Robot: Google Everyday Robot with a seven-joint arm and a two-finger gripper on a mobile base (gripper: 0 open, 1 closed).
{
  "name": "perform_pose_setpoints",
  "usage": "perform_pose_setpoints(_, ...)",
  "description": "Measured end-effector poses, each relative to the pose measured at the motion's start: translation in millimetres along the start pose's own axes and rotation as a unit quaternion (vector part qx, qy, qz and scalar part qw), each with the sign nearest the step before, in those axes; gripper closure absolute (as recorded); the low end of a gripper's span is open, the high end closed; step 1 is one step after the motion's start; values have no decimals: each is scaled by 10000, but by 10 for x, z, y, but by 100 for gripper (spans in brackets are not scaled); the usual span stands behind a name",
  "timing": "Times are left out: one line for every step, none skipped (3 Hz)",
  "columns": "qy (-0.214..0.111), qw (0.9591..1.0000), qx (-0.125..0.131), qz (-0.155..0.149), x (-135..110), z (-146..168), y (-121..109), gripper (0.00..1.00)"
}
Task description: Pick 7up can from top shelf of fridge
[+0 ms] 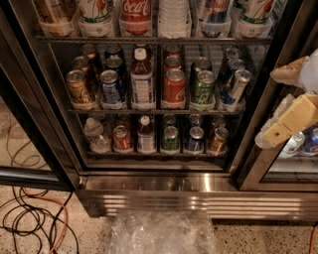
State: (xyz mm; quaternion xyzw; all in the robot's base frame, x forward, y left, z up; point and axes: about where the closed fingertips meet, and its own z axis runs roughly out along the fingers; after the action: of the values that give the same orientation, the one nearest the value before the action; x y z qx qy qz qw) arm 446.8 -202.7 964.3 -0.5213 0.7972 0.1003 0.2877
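Claw (272,105) hangs at 3 o'clock, outside the tall dark-framed display fridge (164,184), in front of its right frame. Tan fingers (290,119) spread wide, holding nothing. Pale white-and-green aluminium 7up can with red spot (94,10) stands at 11 o'clock in a translucent tub on the dark wire top shelf (149,39), just left of the red Coca-Cola can (136,12), well apart from me. Step, I judge: approach, no reach yet. Next: rise toward 11 o'clock, enter above the front rail, close around the can's body, avoid the red neighbour.
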Motion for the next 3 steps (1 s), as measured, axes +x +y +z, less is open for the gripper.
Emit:
perform_pose_setpoints(0, 10000, -5, -5, -3, 3, 2, 0)
perform_pose_setpoints(-500, 9987, -62, 122, -122, 103, 28, 0)
perform_pose_setpoints(-1377, 9904, 96, 87, -563, 178, 106, 0)
